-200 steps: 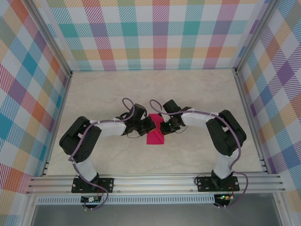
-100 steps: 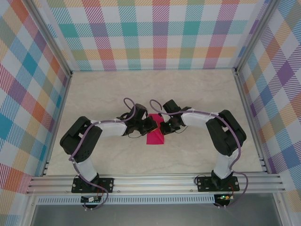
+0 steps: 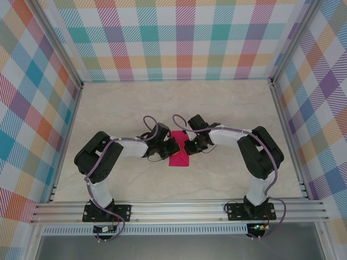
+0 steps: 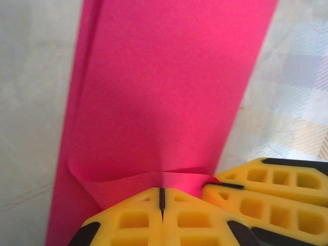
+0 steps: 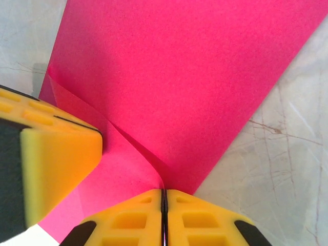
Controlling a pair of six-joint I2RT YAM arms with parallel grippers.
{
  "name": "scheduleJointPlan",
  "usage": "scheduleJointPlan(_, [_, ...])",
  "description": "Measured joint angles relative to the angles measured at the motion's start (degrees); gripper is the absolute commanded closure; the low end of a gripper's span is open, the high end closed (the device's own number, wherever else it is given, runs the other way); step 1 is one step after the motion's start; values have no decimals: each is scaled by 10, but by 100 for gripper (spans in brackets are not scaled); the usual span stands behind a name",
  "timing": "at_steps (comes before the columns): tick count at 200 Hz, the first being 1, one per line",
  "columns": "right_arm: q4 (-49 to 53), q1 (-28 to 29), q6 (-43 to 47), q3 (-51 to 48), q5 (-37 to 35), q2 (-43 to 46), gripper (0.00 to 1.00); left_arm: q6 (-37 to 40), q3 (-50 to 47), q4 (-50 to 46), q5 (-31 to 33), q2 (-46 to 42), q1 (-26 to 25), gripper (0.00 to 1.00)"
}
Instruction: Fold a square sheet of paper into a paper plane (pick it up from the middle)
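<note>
The square sheet of paper (image 3: 179, 158) lies folded into a narrow magenta-pink shape at the table's middle, between both wrists. My left gripper (image 3: 174, 145) is shut at its upper left edge. In the left wrist view a lifted flap of the paper (image 4: 169, 92) curls into the shut tips of the left gripper (image 4: 162, 190). My right gripper (image 3: 188, 147) is shut at the upper right edge. In the right wrist view a raised crease of the paper (image 5: 179, 77) runs into the seam of the right gripper (image 5: 164, 192). The two grippers' yellow fingers (image 4: 271, 189) nearly touch.
The marble-patterned table (image 3: 227, 108) is walled by checkered panels at the back and both sides. An aluminium rail (image 3: 179, 208) with both arm bases runs along the near edge.
The left arm's elbow has swung a little to the right. Both grippers stay shut at the paper, which has barely moved.
</note>
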State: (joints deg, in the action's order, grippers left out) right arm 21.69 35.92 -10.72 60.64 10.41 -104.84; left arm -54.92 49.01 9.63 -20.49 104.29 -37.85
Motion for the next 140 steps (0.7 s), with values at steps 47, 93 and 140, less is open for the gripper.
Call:
scheduleJointPlan(47, [0,0,-6,1,2,-1,86,0,-5,11,2,1,0,100])
scheduleJointPlan(93, [7,-4,-19,4,0,11,71,0,-5,15,2,2,0,100])
scheduleJointPlan(140, [9,-25,-57,-10,18,116,76,0,-5,15,2,2,0,100])
